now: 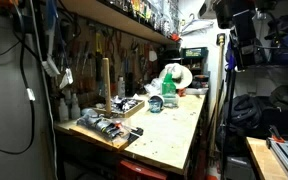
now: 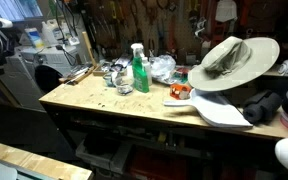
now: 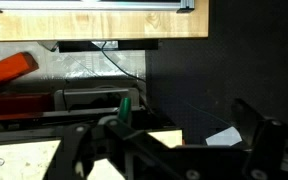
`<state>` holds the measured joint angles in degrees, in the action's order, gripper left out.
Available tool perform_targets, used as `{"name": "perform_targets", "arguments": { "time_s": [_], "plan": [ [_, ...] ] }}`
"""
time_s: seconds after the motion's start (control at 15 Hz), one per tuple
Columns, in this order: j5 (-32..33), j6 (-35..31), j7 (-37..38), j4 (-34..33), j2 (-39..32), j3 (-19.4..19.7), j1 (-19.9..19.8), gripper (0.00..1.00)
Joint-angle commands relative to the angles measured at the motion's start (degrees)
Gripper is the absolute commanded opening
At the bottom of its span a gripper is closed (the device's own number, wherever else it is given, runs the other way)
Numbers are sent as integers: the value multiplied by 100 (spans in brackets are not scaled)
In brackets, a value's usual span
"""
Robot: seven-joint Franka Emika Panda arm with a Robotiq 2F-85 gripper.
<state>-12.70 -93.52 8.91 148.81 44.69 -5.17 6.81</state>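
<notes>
In the wrist view my gripper (image 3: 164, 135) is open and empty, its two dark fingers spread wide at the bottom of the frame. It hangs in the air well away from the wooden workbench (image 2: 104, 105). A green bottle (image 2: 138, 68) stands upright near the middle of the bench. It shows in both exterior views. A wide-brimmed hat (image 2: 234, 62) lies tilted beside it. The dark arm (image 1: 234, 40) rises beyond the bench's end.
A white dustpan (image 2: 222, 112) lies under the hat. Crumpled clear plastic (image 2: 162, 68) sits behind the bottle. A tray of tools (image 1: 106, 126) lies near the bench's front end. Tools hang on the back wall (image 2: 154, 25) under a shelf (image 1: 114, 15).
</notes>
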Motion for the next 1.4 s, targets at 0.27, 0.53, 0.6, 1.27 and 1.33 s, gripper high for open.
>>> {"name": "perform_targets", "arguments": {
  "time_s": [0.27, 0.53, 0.6, 1.27, 1.33],
  "plan": [
    [-41, 23, -53, -11, 2, -73, -97, 100],
    [-41, 23, -53, -11, 2, -73, -97, 100],
    [-41, 23, -53, -11, 2, -73, -97, 100],
    [-58, -49, 236, -354, -235, 344, -669, 100],
    [-47, -53, 291, -481, -352, 464, -829, 100]
  ]
}}
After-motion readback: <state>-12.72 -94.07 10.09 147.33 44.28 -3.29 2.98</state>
